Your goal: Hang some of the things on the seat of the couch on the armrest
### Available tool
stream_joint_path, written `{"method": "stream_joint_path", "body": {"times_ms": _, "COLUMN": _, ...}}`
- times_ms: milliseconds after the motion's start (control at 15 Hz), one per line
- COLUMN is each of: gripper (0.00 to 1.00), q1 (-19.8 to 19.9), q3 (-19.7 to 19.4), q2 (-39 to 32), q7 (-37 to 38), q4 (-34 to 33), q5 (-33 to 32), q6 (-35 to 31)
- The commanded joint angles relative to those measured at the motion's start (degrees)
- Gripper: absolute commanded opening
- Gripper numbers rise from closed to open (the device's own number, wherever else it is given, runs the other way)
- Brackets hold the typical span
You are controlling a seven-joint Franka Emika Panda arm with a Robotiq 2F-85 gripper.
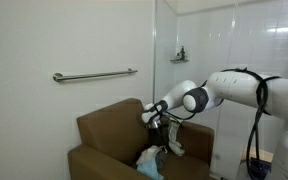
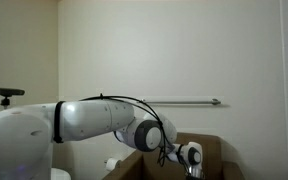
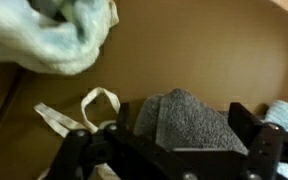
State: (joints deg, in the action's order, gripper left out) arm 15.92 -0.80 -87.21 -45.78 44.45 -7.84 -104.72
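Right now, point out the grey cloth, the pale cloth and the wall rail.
grey cloth [image 3: 189,120]: wrist view, middle of its fuzzy surface.
pale cloth [image 3: 59,40]: wrist view, centre of the bunched fabric.
wall rail [image 1: 94,75]: in an exterior view, midway along the bar.

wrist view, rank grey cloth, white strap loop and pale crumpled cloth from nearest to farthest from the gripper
1. grey cloth: centre, between the fingers of the gripper.
2. white strap loop: just left of the fingers.
3. pale crumpled cloth: top left corner, farthest.
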Motion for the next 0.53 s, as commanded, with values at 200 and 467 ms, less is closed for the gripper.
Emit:
{"method": "stream_joint_path", "body": {"times_ms": 200, "gripper": 1.0, "q1": -2.62, "q3": 2.7, "q2": -0.23, "q7": -4.61, "q4": 15.94, "q5": -0.55, "q6": -30.33}}
{"method": "stream_joint_path", "body": {"times_ms": 467, "gripper": 1.0, "q1": -1.02, "q3": 4.19, "q2": 4.1, "q7": -10.38, "q4": 31.14, "q5": -5.58, "q6": -47.62}}
